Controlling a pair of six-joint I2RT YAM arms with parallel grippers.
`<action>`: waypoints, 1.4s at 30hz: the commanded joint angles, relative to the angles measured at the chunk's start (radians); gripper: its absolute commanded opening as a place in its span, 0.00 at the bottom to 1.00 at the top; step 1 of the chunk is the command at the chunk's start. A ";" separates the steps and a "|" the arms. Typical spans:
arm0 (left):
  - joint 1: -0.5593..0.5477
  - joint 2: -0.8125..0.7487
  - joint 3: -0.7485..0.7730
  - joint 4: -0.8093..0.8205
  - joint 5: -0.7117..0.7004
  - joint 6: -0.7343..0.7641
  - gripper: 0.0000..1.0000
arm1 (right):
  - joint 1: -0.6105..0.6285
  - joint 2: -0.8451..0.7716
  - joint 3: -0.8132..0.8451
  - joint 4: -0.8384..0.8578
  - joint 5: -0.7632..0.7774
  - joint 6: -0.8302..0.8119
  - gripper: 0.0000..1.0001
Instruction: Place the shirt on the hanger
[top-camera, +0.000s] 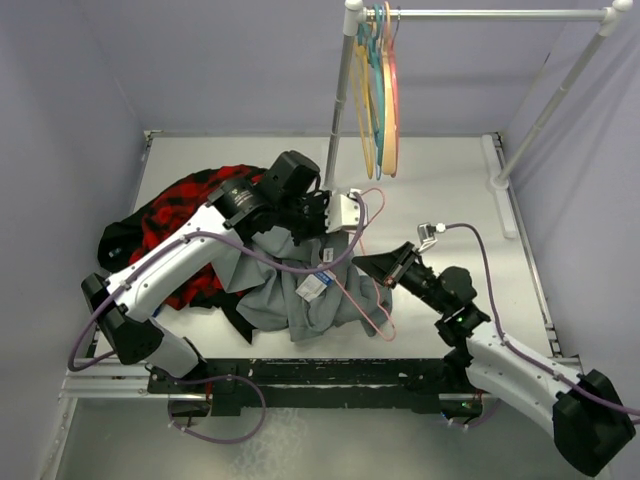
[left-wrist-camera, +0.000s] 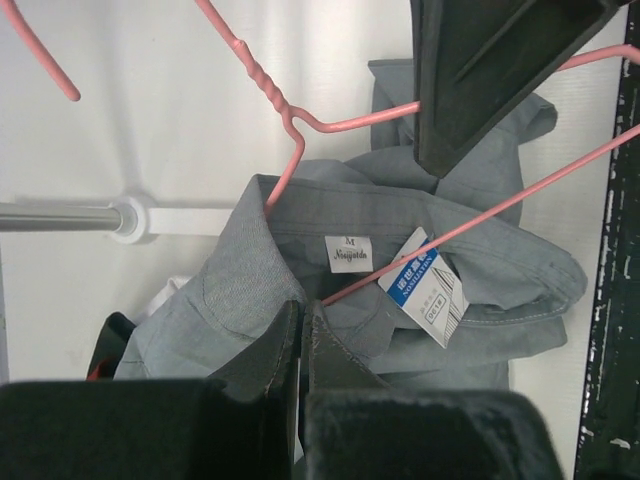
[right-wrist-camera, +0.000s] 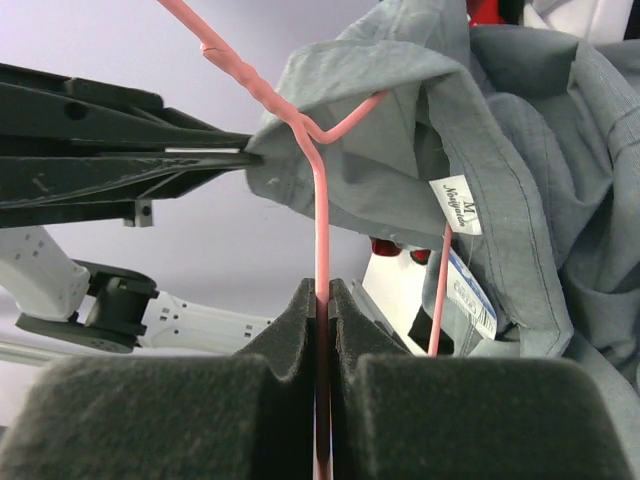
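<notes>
The grey shirt (top-camera: 300, 290) lies bunched at the table's middle, its collar lifted. My left gripper (top-camera: 315, 228) is shut on the collar's edge (left-wrist-camera: 235, 290); in the right wrist view its black fingers (right-wrist-camera: 150, 160) pinch the collar at the left. The pink wire hanger (top-camera: 368, 300) is tilted over the shirt, its hook towards the rack. My right gripper (right-wrist-camera: 322, 292) is shut on one of the hanger's wires (right-wrist-camera: 320, 220). One hanger shoulder (left-wrist-camera: 285, 175) runs in under the collar beside the neck label. The white-and-blue tag (left-wrist-camera: 425, 285) hangs inside the neck.
A red-and-black plaid shirt (top-camera: 190, 215) and a black garment (top-camera: 115, 240) lie left of the grey shirt, under my left arm. A white rack (top-camera: 340, 100) stands at the back with yellow, teal and orange hangers (top-camera: 378, 90) on its rail. The rack's foot (left-wrist-camera: 130, 215) is near the collar.
</notes>
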 joint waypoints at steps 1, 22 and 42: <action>0.004 -0.064 -0.013 -0.033 0.074 -0.017 0.00 | 0.044 0.037 -0.032 0.249 0.136 0.003 0.00; 0.004 -0.103 -0.036 -0.082 0.193 -0.039 0.00 | 0.097 0.400 0.018 0.684 0.174 -0.069 0.00; 0.074 -0.122 0.076 -0.081 0.061 0.044 1.00 | 0.099 0.588 0.026 0.874 0.134 -0.140 0.00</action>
